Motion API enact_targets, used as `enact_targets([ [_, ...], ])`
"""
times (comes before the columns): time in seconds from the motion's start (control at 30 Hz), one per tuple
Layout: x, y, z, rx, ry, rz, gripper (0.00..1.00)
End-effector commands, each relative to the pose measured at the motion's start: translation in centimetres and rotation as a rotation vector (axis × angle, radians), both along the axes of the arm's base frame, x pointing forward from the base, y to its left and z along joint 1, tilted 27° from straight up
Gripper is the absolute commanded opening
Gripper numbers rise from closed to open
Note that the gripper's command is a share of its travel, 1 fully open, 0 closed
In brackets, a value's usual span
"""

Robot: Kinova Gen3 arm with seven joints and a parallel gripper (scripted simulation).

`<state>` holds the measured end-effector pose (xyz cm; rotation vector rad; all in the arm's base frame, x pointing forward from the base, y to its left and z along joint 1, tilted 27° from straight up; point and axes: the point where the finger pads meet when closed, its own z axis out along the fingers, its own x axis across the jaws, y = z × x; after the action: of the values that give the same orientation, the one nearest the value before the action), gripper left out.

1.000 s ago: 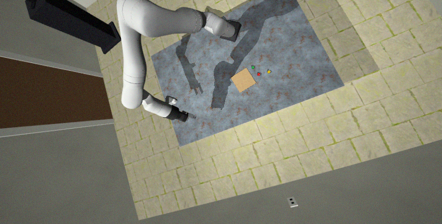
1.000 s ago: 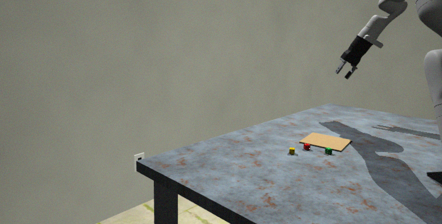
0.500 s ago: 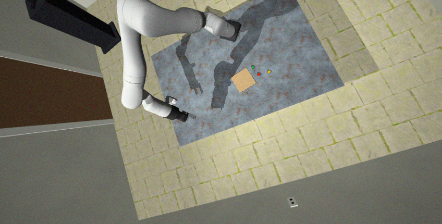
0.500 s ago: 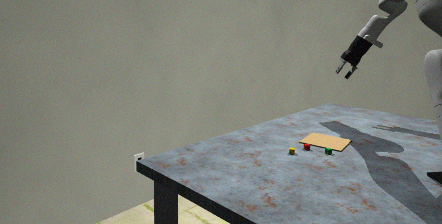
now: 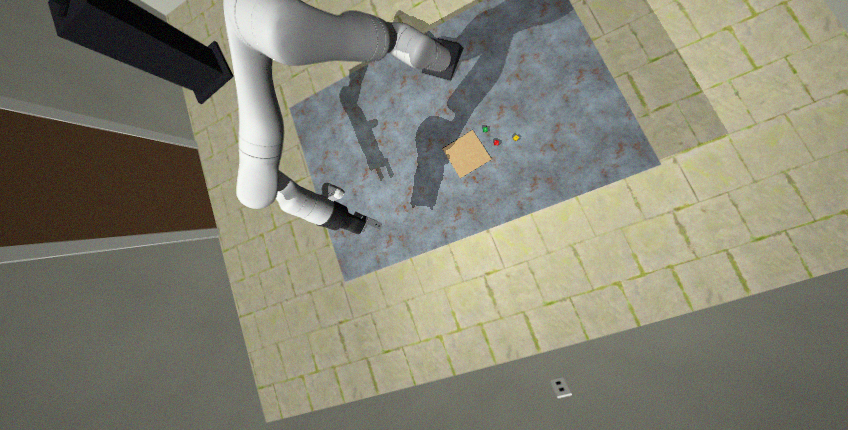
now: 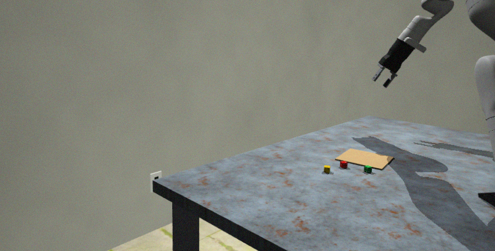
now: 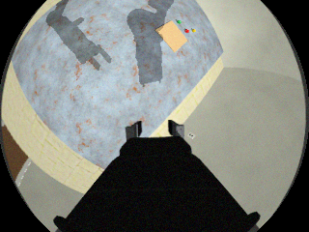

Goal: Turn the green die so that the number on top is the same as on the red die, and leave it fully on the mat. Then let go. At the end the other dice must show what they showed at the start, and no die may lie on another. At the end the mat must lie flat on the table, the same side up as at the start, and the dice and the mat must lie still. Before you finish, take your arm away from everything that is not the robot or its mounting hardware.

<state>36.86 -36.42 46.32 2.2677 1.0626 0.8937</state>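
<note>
My claw (image 6: 384, 77), released and empty, hangs high; green die (image 6: 368, 168) lies well below, beside mat (image 6: 364, 158) on counter (image 6: 278, 192).

No text or number can be read anywhere; the dice faces are too small.
</note>
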Motion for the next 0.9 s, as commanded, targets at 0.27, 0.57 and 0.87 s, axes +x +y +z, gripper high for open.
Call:
enact_targets([
  [0.27, 2.1, 7.9, 1.2, 0.049, -0.009, 0.018, 1.0],
  [0.57, 3.7, 21.1, -0.3, 0.117, 0.048, 0.018, 1.0],
  [0.87, 3.0, 31.6, -5.3, 0.126, 0.153, -0.018, 1.0],
])
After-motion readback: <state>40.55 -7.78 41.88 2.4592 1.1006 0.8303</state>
